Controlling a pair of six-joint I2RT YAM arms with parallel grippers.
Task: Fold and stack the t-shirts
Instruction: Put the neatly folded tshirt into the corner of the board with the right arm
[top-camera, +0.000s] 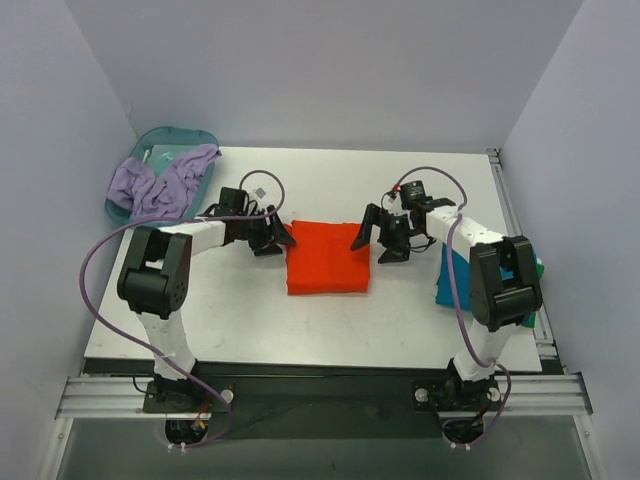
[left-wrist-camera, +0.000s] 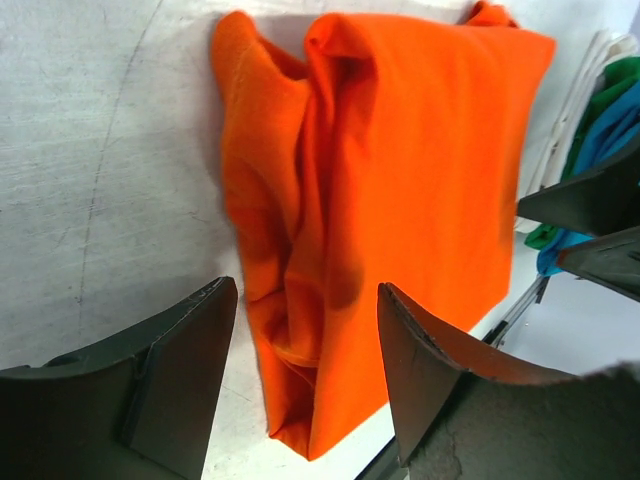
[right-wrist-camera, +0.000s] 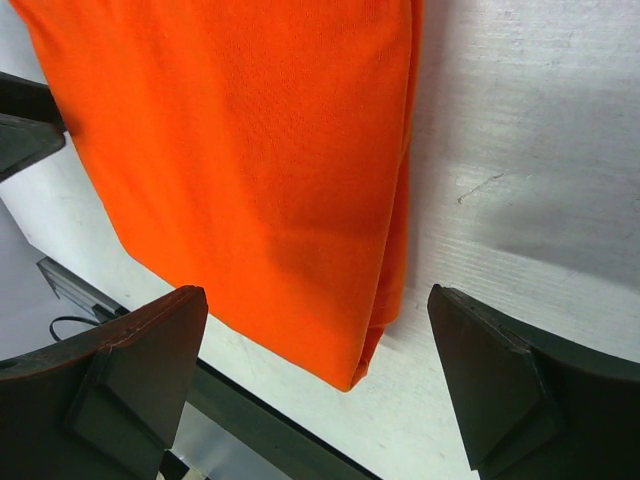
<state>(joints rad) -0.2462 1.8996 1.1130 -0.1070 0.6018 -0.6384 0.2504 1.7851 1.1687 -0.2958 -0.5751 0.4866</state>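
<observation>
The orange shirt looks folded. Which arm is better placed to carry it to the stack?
Probably the right. The right gripper is open at the right edge of the orange shirt, and the stack of folded shirts lies on that same side. The left gripper, also open, is at the opposite edge.

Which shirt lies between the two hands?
The bright orange-red folded cloth shirt; the teal-blue shirt and green shirt lie aside, far right.

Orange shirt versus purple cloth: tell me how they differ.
The orange shirt is bright orange-red; the purple cloth is pale lilac. The orange shirt lies folded into a flat rectangle on the table; the purple cloth is crumpled in a teal basin, spilling over its rim. Both are soft fabric.
</observation>
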